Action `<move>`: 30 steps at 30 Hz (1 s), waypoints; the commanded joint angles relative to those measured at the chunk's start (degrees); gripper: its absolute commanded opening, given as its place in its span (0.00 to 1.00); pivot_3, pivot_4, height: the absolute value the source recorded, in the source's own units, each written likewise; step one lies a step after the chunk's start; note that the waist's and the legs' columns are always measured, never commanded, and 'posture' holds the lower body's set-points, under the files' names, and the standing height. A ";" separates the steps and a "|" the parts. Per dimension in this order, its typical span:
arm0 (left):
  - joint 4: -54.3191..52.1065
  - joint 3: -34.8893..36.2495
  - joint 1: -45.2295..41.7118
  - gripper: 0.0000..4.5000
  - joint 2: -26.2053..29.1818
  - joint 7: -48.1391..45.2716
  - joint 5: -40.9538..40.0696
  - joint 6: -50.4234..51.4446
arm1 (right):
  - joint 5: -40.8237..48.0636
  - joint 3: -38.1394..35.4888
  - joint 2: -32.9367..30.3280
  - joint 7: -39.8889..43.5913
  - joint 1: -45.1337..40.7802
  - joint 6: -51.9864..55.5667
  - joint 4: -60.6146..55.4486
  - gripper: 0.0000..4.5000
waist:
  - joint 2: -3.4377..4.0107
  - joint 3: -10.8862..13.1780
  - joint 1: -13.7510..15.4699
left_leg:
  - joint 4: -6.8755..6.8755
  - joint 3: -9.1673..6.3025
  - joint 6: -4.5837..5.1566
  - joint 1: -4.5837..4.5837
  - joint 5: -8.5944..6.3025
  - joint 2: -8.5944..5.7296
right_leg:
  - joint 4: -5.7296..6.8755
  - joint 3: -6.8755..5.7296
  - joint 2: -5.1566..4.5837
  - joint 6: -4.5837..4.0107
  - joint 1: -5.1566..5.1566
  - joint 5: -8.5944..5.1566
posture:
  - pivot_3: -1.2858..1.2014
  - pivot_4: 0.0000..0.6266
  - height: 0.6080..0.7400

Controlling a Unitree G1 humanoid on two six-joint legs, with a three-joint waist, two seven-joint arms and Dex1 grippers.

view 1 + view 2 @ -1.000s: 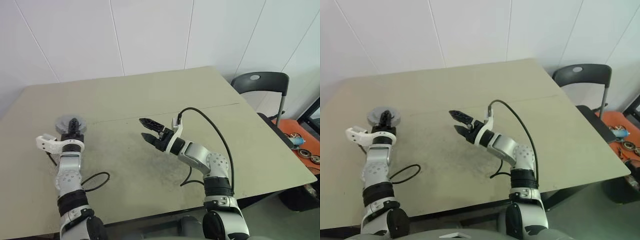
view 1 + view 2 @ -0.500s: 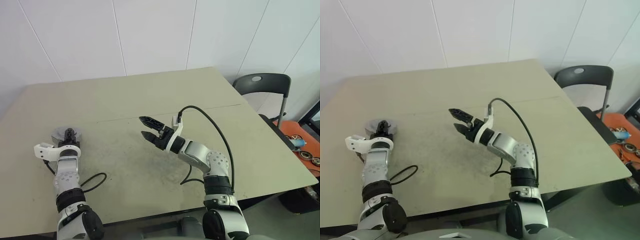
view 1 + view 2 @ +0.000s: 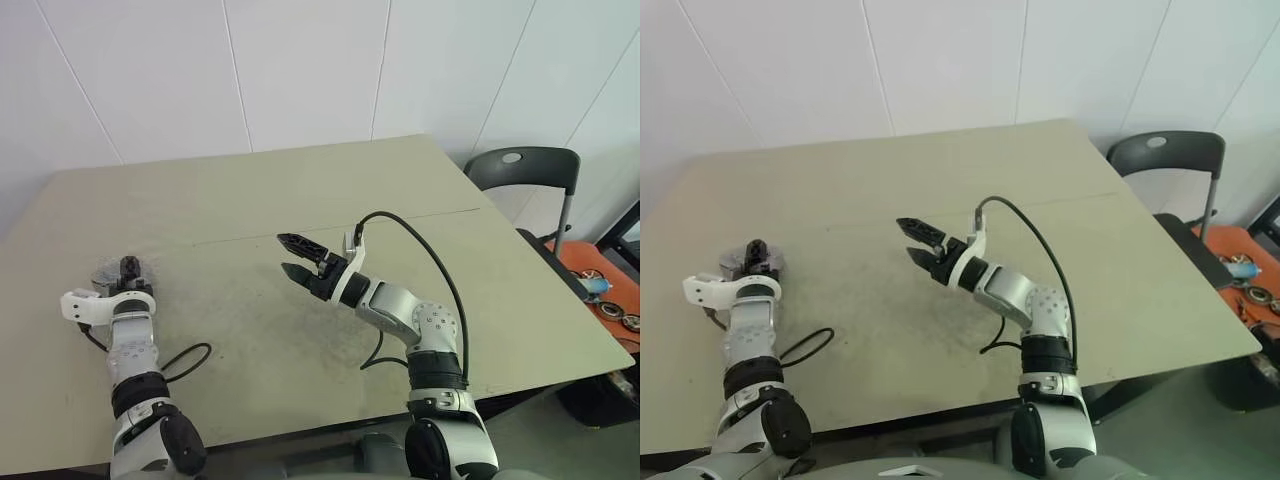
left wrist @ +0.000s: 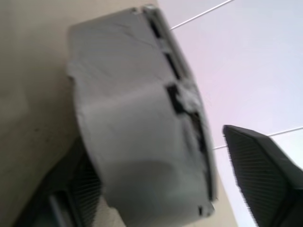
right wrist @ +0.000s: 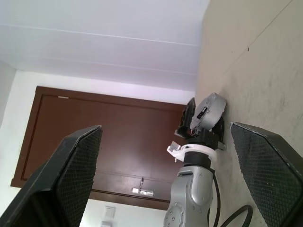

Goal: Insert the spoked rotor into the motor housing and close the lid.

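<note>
A grey round metal can, the motor housing [image 4: 137, 123], rests on the table [image 3: 350, 200] at its far left. Dark notches like the lid's run along one rim [image 4: 177, 99]. The spoked rotor is hidden. My left gripper [image 3: 127, 266] stands open around this piece: one finger [image 4: 258, 175] is clear of it, while the other lies close against its far side. The housing and the left gripper also appear in the right wrist view [image 5: 208, 109]. My right gripper [image 3: 290, 256] hangs open and empty over the middle of the table.
A black cable [image 3: 188, 360] loops on the table near my left arm. A black chair [image 3: 520, 170] stands past the table's right edge. An orange tray with small parts [image 3: 605, 290] sits raised off the floor at the far right.
My left gripper sank to the table and moved left with the grey piece, then its jaws opened off it. The right arm kept still.
</note>
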 commanded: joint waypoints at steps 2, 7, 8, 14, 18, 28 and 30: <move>3.52 1.42 -0.34 0.99 2.81 2.31 3.01 -3.54 | 0.65 0.22 1.52 1.25 -2.14 0.08 -1.23 1.00 | 0.02 -0.01 -0.60 | -0.01 0.00 -0.01 0.11 0.01 0.06 | 0.02 0.00 0.08 -0.02 0.09 0.05 | 0.52 0.00 1.00; 5.66 1.27 0.01 0.99 3.33 5.34 5.72 -5.63 | 0.23 0.30 1.51 1.59 -1.98 0.10 -1.03 1.00 | 0.07 -0.01 -1.31 | -0.07 -0.01 0.17 0.69 -0.08 0.16 | 0.00 0.08 0.28 -0.04 0.59 0.12 | 0.52 0.00 1.00; 5.72 1.12 0.24 0.99 3.33 6.40 6.72 -6.48 | 0.09 0.33 1.52 1.67 -1.91 0.12 -1.01 1.00 | 0.07 -0.02 -1.37 | -0.10 -0.06 0.18 0.85 -0.09 0.18 | -0.03 0.13 0.36 -0.03 0.71 0.12 | 0.52 0.00 1.00; 8.27 0.12 1.00 0.99 4.70 12.71 13.58 -12.07 | -0.32 0.33 1.51 2.03 -2.36 0.16 -0.55 1.00 | 0.14 -0.05 -2.46 | -0.28 -0.46 0.16 0.98 -0.10 0.18 | -0.04 0.60 0.84 -0.08 0.76 0.17 | 0.52 0.00 1.00; 11.19 0.13 1.48 0.99 6.75 16.95 17.98 -16.31 | -0.71 0.23 1.33 2.45 -2.88 0.18 0.12 1.00 | 0.20 -0.07 -3.66 | -0.40 -0.55 0.16 1.16 -0.10 0.16 | -0.03 0.89 1.03 -0.12 0.69 0.31 | 0.52 0.00 1.00; 15.01 -2.56 1.50 0.99 11.07 27.37 27.99 -21.12 | -1.47 0.11 1.12 3.61 -3.26 0.85 0.64 1.00 | 0.24 -0.05 -2.33 | -0.46 -0.59 0.16 1.59 -0.11 0.15 | -0.05 0.95 1.05 -0.09 0.69 0.43 | 0.52 0.00 1.00; 15.43 -2.95 1.48 0.99 11.78 27.95 29.23 -21.58 | -1.50 0.11 1.10 3.74 -3.16 0.97 0.52 1.00 | 0.23 -0.06 -1.15 | -0.46 -0.62 0.15 1.56 -0.10 0.11 | -0.10 0.93 1.02 -0.07 0.69 0.44 | 0.52 0.00 1.00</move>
